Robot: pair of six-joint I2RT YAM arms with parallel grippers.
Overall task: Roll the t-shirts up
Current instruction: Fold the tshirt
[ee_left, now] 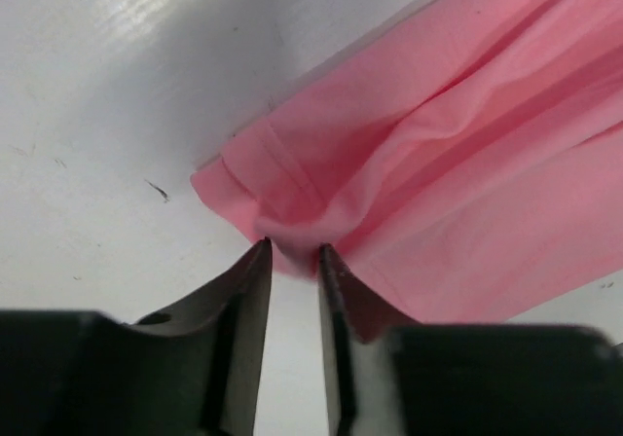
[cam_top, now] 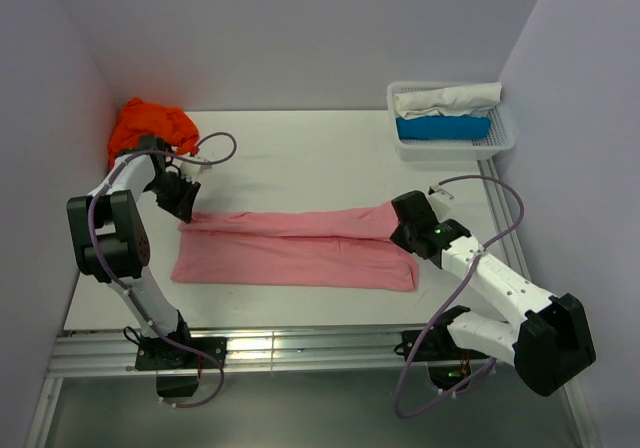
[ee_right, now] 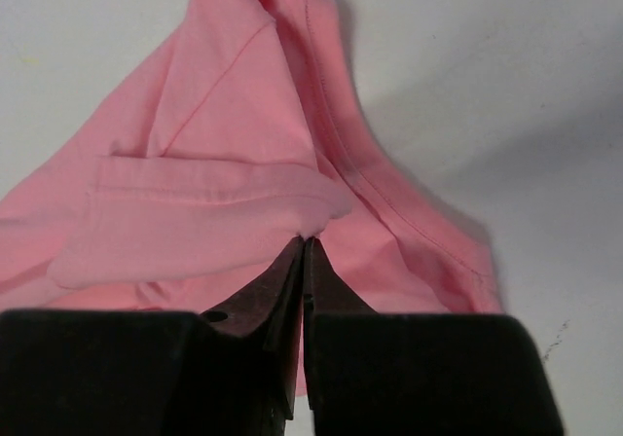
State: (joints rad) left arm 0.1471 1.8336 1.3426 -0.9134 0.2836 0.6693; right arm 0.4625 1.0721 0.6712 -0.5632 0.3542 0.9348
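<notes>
Nearest me, the pink t-shirt [cam_top: 295, 258] lies on the white desk [cam_top: 320, 158] as a long folded band. Its long axis runs left to right across the middle, and the far layer is narrower and slightly tilted. My left pincer [ee_left: 294, 251] is slightly open at the band's far left corner, and my right pincer [ee_right: 305, 243] is closed on its far right end. The overhead view gives me the whole band but hides both pincer tips under the wrists. The left wrist view shows thin cloth bunched at the tips of the two parted dark jaws, with creases fanning away from them. The right wrist view shows jaws pressed together on the edge of a soft fold, with a stitched hem beside it. Farther back, the orange t-shirt [cam_top: 150, 126] sits crumpled in the far left corner. At the far right, a white lattice basket [cam_top: 450, 152] holds a white cloth [cam_top: 445, 98] and a blue cloth [cam_top: 442, 128], both rolled
</notes>
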